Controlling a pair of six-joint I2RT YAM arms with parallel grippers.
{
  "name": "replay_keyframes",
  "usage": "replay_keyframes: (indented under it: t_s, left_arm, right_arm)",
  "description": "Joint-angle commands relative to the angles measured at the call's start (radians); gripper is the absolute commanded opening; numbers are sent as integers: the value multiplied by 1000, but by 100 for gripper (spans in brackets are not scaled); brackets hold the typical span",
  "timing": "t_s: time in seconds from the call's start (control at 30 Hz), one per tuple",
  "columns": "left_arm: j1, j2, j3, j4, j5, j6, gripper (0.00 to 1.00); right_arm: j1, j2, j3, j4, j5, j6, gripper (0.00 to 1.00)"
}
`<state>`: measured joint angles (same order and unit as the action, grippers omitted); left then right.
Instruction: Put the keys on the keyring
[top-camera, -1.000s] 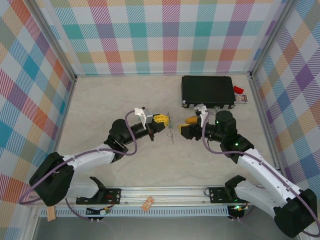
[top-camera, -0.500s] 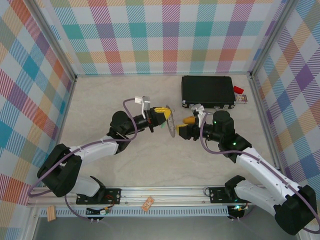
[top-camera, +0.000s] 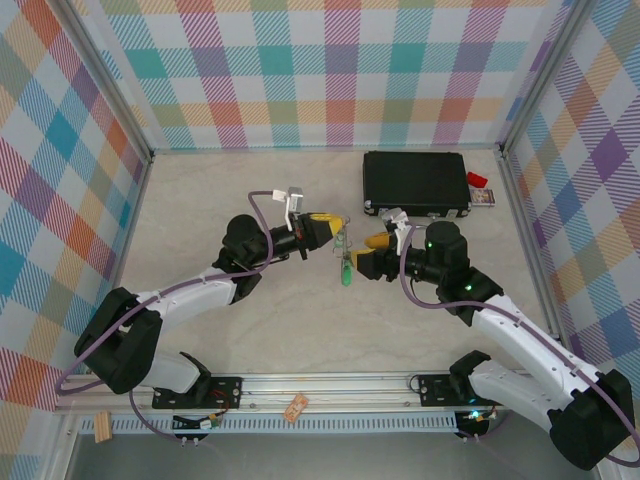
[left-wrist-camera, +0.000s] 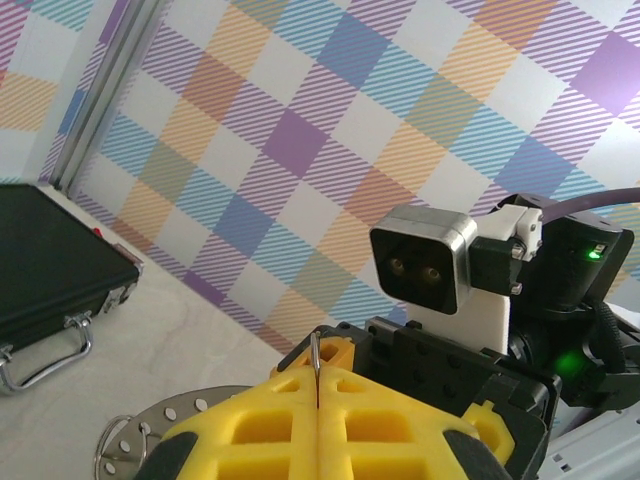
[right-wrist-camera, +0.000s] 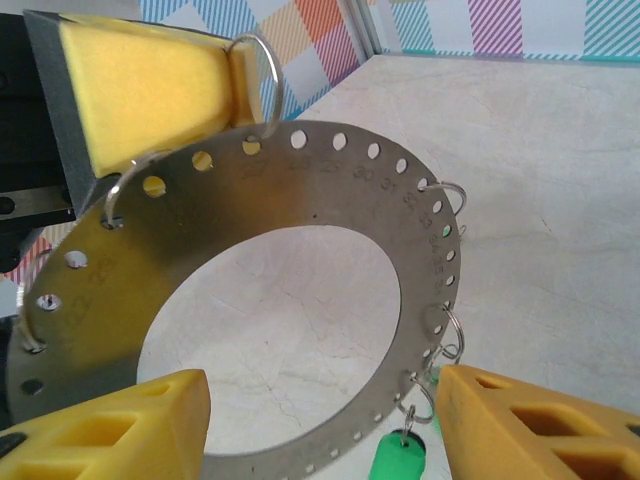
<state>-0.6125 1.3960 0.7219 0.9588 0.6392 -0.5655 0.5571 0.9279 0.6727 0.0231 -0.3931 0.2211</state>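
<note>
The keyring (top-camera: 345, 246) hangs edge-on above the table's middle, and my left gripper (top-camera: 333, 228) is shut on its top rim. In the left wrist view the yellow pads (left-wrist-camera: 250, 430) press together on the thin metal edge, with the keyring's band (left-wrist-camera: 140, 435) curving off to the lower left. In the right wrist view the keyring (right-wrist-camera: 330, 180) faces me, a perforated grey band carrying small wire loops (right-wrist-camera: 452, 195). One green key (right-wrist-camera: 398, 465) dangles from a loop at its lower right, and the key (top-camera: 346, 273) shows below the ring. My right gripper (right-wrist-camera: 322, 388) stands open beside the ring, its fingers wide apart.
A black case (top-camera: 415, 183) lies at the back right, with a small red item (top-camera: 477, 180) beside it. The case (left-wrist-camera: 40, 265) also sits right of the left gripper. Checked walls close in the table on three sides.
The left gripper has lifted and turned the keyring, which went from steeply tilted to edge-on, and a green key now hangs below it. The right gripper has barely moved.
</note>
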Motion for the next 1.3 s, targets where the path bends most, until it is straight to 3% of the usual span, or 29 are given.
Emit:
replay_keyframes:
  t_s: [0.0, 0.73, 1.07, 1.27]
  left_arm:
    - [11, -27, 29, 40, 19, -17, 0]
    - [21, -36, 10, 28, 19, 27, 0]
    - [59, -232, -38, -331, -187, 245, 0]
    - [60, -355, -63, -458, -239, 344, 0]
  right_arm:
    - [7, -8, -8, 33, 4, -6, 61]
    - [9, -11, -5, 23, 10, -9, 61]
    - [9, 72, 36, -15, 66, 9, 60]
    - [9, 164, 50, 30, 61, 46, 59]
